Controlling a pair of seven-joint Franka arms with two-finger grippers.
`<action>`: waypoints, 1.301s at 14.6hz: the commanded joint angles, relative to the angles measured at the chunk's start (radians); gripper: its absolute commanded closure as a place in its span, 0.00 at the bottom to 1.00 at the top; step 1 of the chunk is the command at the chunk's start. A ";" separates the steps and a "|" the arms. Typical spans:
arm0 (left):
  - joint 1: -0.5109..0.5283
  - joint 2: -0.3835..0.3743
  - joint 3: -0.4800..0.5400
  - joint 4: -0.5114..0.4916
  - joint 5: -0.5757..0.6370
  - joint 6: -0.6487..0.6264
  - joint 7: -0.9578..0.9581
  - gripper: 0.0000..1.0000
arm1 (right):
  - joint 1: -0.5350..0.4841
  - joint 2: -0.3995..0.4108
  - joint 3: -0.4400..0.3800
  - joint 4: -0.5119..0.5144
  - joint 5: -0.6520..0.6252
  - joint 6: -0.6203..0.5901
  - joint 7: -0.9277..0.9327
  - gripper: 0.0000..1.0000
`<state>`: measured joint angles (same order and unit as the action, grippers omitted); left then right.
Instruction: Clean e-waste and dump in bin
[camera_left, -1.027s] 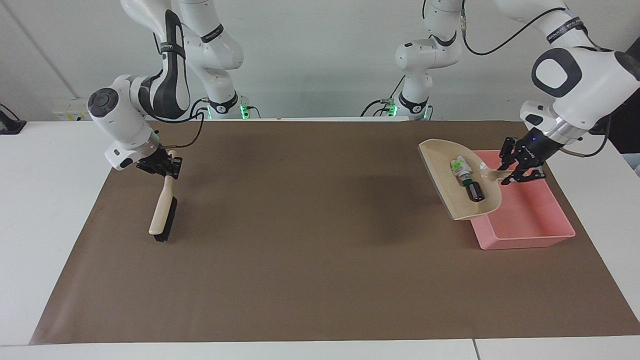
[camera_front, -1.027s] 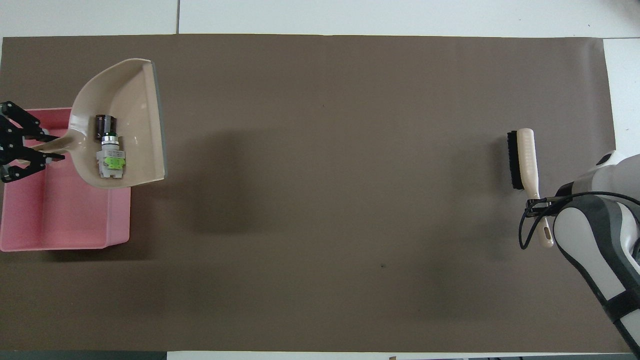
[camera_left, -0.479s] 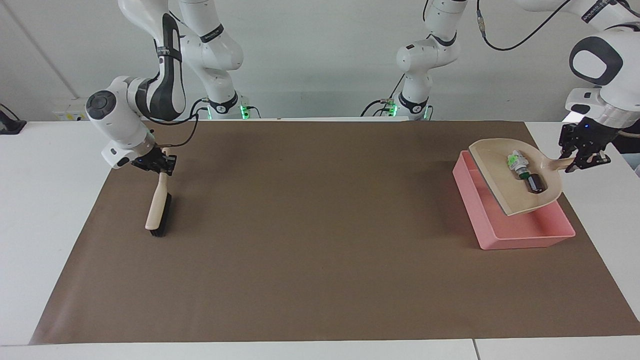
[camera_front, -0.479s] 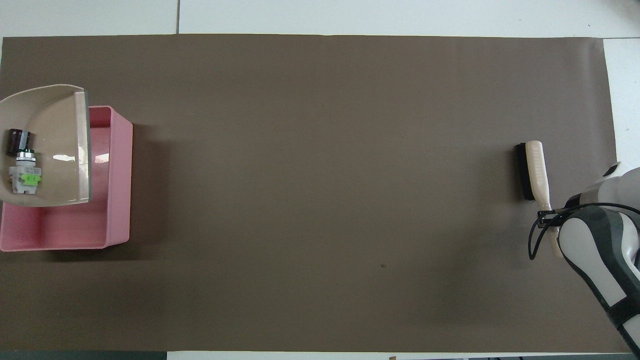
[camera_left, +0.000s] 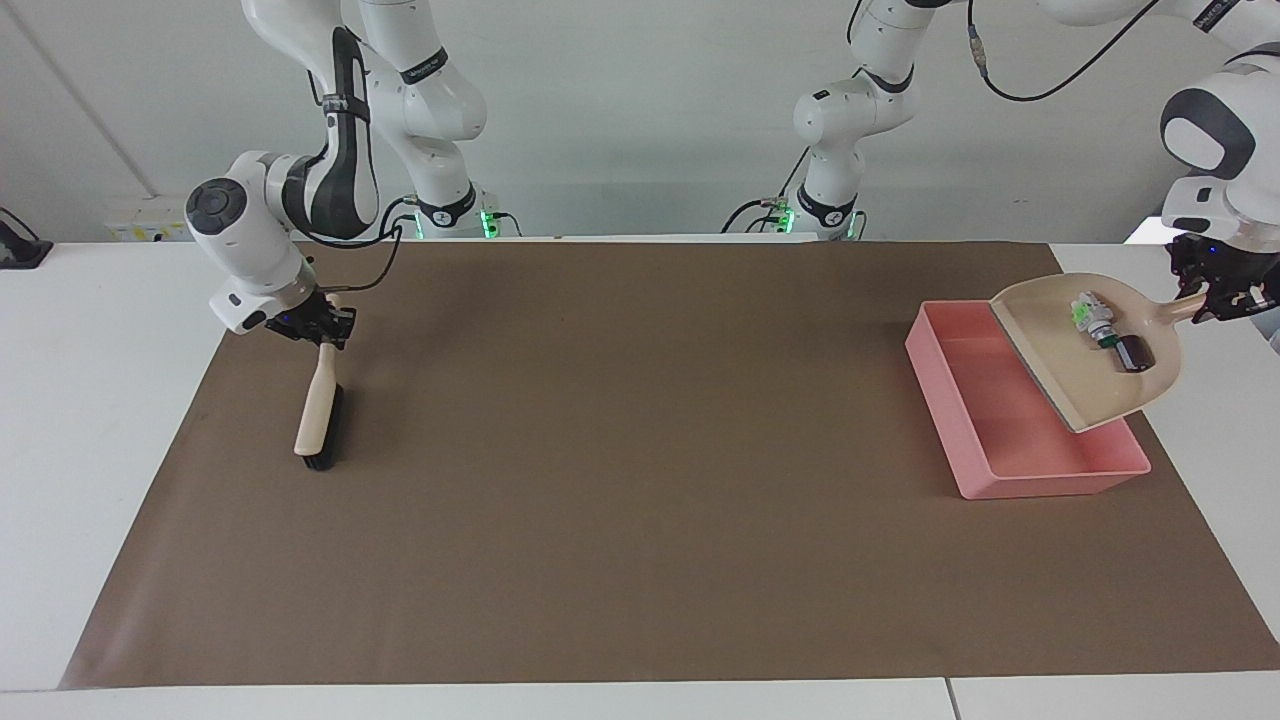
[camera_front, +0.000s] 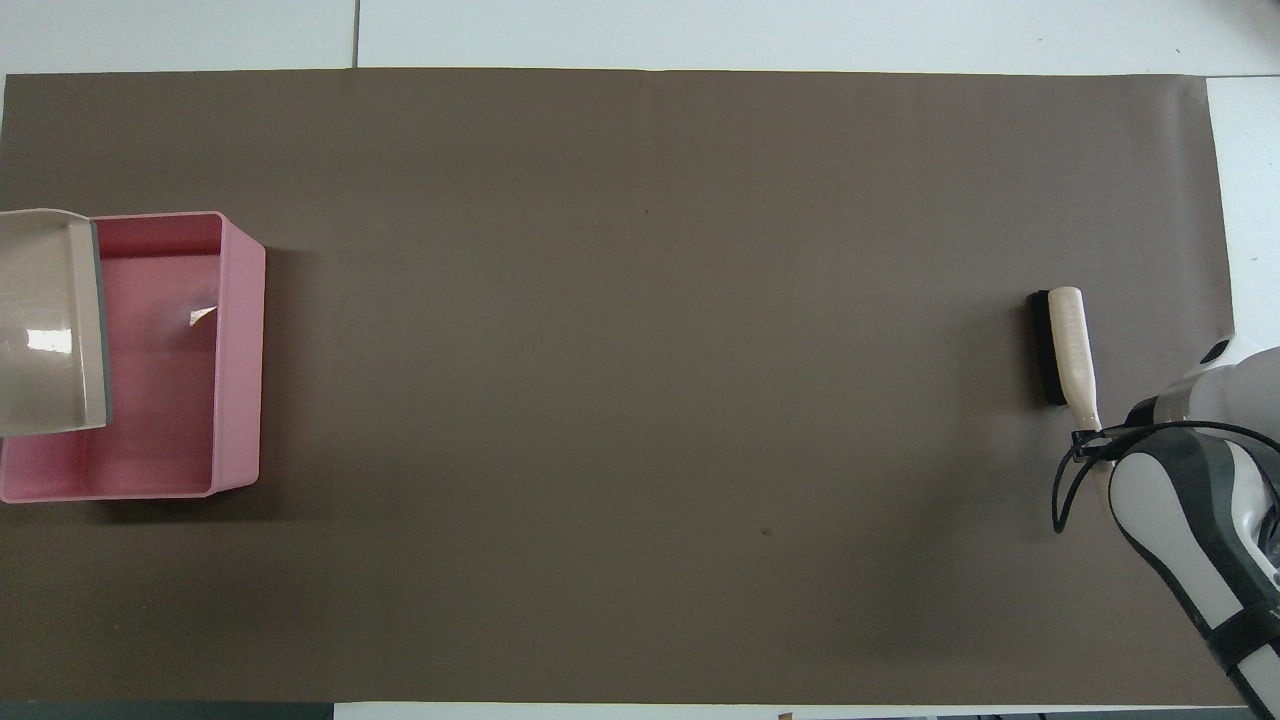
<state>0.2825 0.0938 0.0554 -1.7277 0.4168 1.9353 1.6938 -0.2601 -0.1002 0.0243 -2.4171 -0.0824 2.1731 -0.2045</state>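
I've got the left end effector (camera_left: 1222, 296) clamped on the handle of the beige dustpan (camera_left: 1085, 350), raised & tilted over the pink bin (camera_left: 985, 455), at the left arm's end of the surface (camera_left: 640, 450). E-waste sits in the pan just below that end effector: white component w/ green tip (camera_left: 1088, 316), dark cylinder (camera_left: 1133, 352) touching it, both near the handle end; pan's open lip hangs low over the bin. Nothing in the bin. Right end effector (camera_left: 325, 331) is at the right arm's end, gripping the brush (camera_left: 320, 420) by its handle top; bristles rest on the brown mat just beneath it.
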 joint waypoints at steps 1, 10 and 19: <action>-0.002 -0.038 0.000 -0.099 0.097 0.149 -0.028 1.00 | -0.018 -0.033 0.014 -0.034 -0.019 0.007 -0.036 0.09; -0.071 -0.118 -0.002 -0.280 0.528 0.258 -0.340 1.00 | 0.044 -0.029 0.023 0.217 0.000 -0.052 -0.042 0.00; -0.091 -0.138 -0.005 -0.312 0.685 0.268 -0.421 1.00 | 0.096 0.055 0.026 0.760 0.026 -0.554 0.217 0.00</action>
<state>0.2010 -0.0153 0.0425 -2.0110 1.0685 2.1858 1.2969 -0.1569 -0.1245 0.0466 -1.8059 -0.0788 1.7325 -0.0322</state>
